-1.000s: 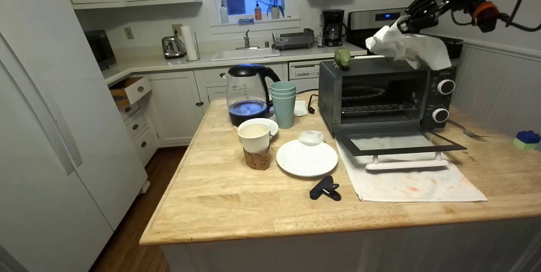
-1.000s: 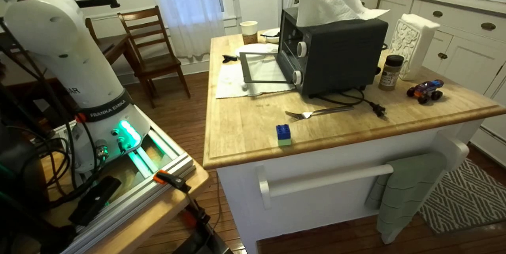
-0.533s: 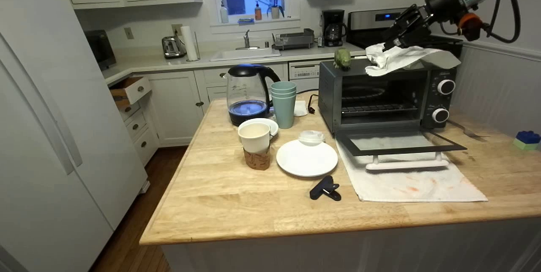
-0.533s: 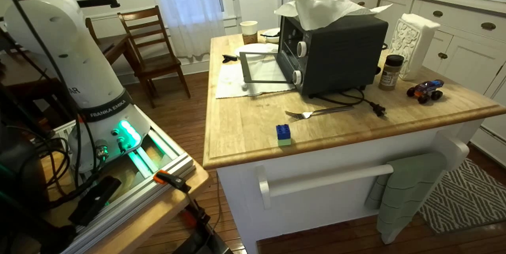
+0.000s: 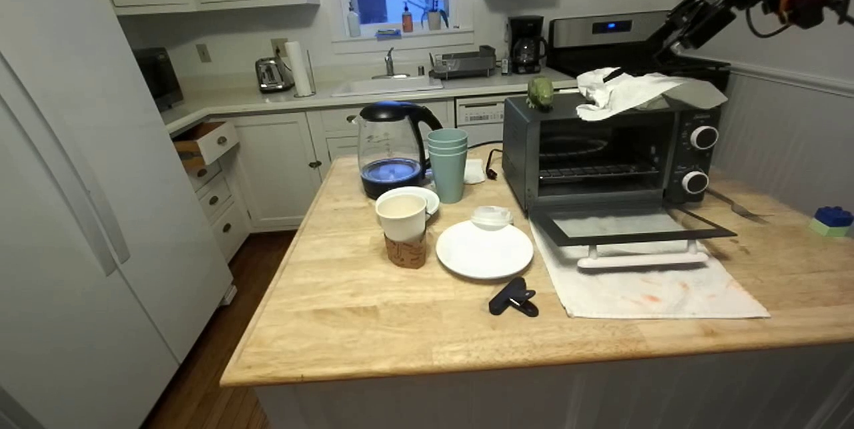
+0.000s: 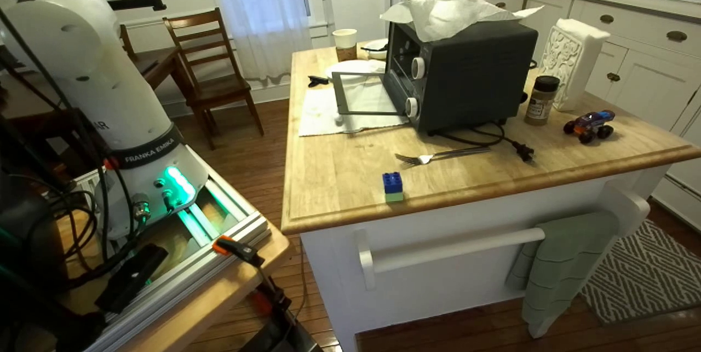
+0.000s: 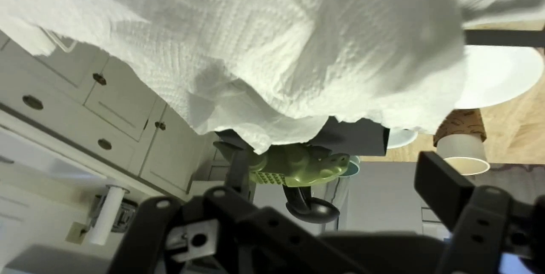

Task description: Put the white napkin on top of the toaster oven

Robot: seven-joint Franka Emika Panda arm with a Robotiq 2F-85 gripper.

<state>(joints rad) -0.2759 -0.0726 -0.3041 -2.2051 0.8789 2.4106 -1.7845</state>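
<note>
The white napkin lies crumpled over the top of the dark grey toaster oven, part of it hanging past the front edge. In an exterior view it also drapes toward the knob side of the oven. My gripper hovers above and behind the napkin, apart from it. Seen from the wrist, the jaws of the gripper are spread wide with nothing between them, and the napkin fills the upper picture. The oven's glass door hangs down open.
A green toy animal stands on the oven's left top corner. Beside the oven are a glass kettle, stacked teal cups, a paper cup and a plate. A spice jar stands behind it.
The napkin, held above the oven a second ago, came down onto its top. The gripper opened, let go, and drew back up and to the right in an exterior view.
</note>
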